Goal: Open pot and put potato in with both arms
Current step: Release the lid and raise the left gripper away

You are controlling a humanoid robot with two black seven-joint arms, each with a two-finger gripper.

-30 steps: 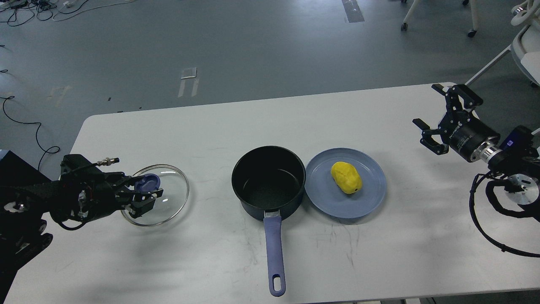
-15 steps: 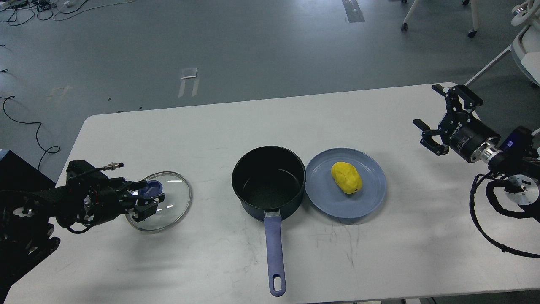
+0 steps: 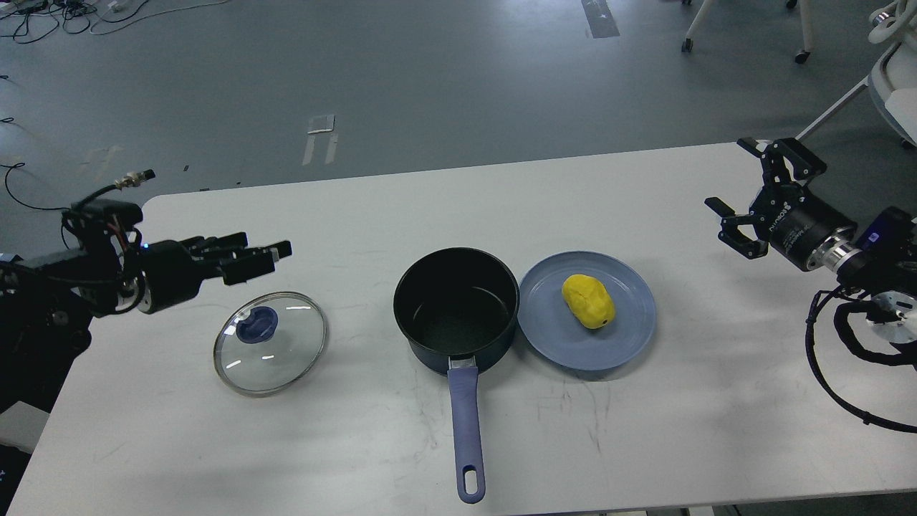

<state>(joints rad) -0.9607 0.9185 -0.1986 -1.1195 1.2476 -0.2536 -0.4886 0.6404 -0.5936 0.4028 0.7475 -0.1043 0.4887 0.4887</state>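
The dark-blue pot (image 3: 456, 308) stands open at the table's middle, its periwinkle handle (image 3: 467, 430) pointing toward me. Its glass lid (image 3: 270, 342) with a blue knob lies flat on the table to the left. The yellow potato (image 3: 588, 301) lies on a flat blue plate (image 3: 630, 337) just right of the pot. My left gripper (image 3: 254, 256) hovers above and behind the lid, empty, fingers held level and slightly apart. My right gripper (image 3: 749, 197) is open and empty at the table's far right, well away from the potato.
The white table (image 3: 645, 430) has rounded corners, with grey floor beyond its far edge. A white chair (image 3: 888, 79) stands at the back right, off the table. Cables (image 3: 43, 18) lie on the floor at the back left.
My left gripper has let go of the lid's knob and risen up and back; the lid now lies flat on the table. My right gripper has shifted slightly up and right.
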